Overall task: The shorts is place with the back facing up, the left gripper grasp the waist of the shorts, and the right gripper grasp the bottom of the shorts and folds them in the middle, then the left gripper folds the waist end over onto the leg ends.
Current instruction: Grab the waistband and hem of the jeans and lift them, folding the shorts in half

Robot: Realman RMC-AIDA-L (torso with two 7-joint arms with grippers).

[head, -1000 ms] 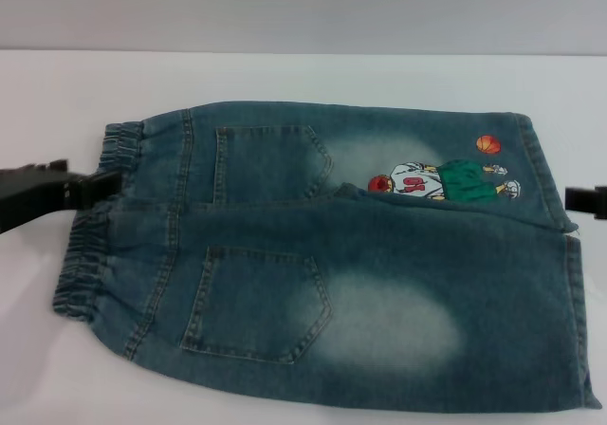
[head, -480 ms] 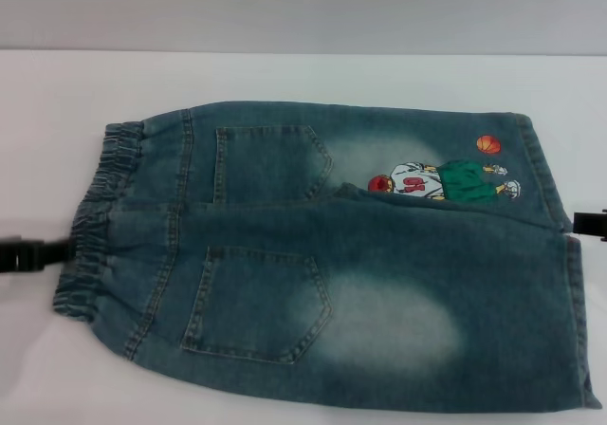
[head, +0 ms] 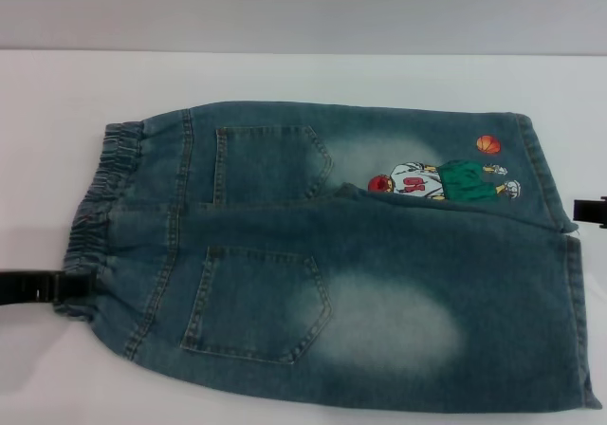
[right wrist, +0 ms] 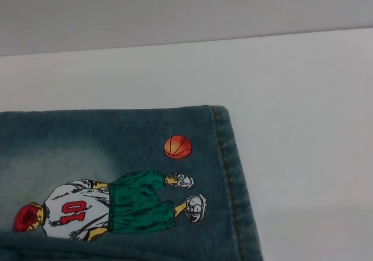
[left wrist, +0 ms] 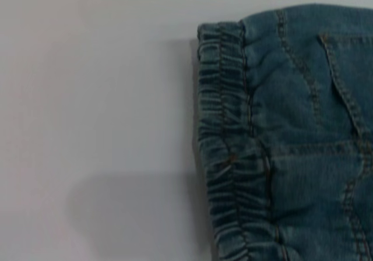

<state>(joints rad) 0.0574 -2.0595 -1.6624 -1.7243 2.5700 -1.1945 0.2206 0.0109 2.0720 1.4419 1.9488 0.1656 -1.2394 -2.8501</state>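
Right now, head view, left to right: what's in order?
left hand → waist of the shorts → patch pockets → basketball-player print → leg ends → right hand.

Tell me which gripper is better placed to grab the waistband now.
Left. The left gripper sits right at the near end of the waistband, while the right gripper is at the opposite side by the leg hems.
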